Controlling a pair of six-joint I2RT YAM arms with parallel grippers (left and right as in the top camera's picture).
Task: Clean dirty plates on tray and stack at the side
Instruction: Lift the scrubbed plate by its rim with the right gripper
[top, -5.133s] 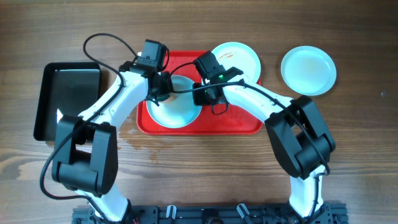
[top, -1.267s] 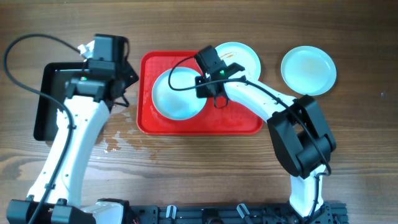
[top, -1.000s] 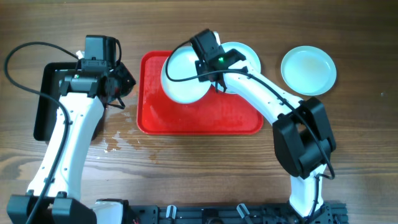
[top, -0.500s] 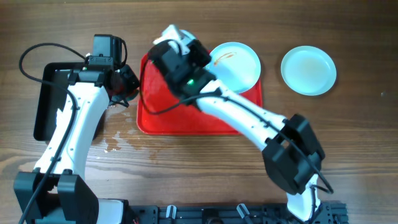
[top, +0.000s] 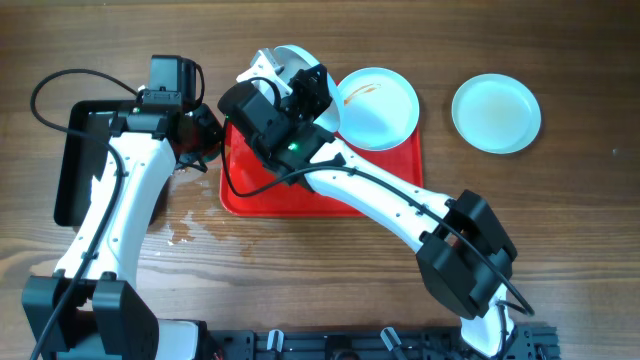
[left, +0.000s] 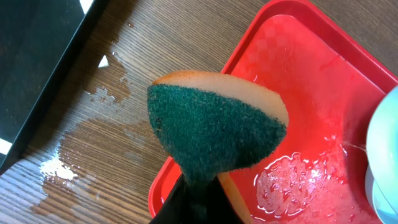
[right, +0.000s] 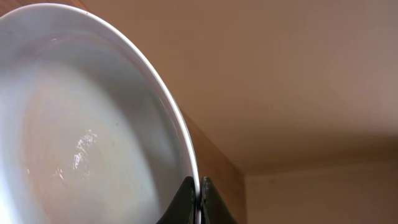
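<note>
My right gripper (top: 306, 90) is shut on the rim of a pale mint plate (top: 287, 60) and holds it raised and tilted on edge above the far side of the red tray (top: 335, 197). The right wrist view shows its wet white face (right: 81, 124) with the fingers (right: 200, 194) pinching the rim. A second plate (top: 378, 107) with an orange streak lies on the tray's far right corner. A third plate (top: 496, 113) lies on the table to the right. My left gripper (top: 203, 137) is shut on a green and orange sponge (left: 217, 127) over the tray's left rim (left: 186, 158).
A glossy black tray (top: 100, 160) lies at the far left and also shows in the left wrist view (left: 37, 56). Water is spilled on the wood (left: 93, 134) beside the red tray, and water pools on the tray floor (left: 292, 180).
My right gripper has lifted the plate off the tray, tipped it on edge and carried it toward the far side. My left arm drew back with the sponge to the tray's left rim.
</note>
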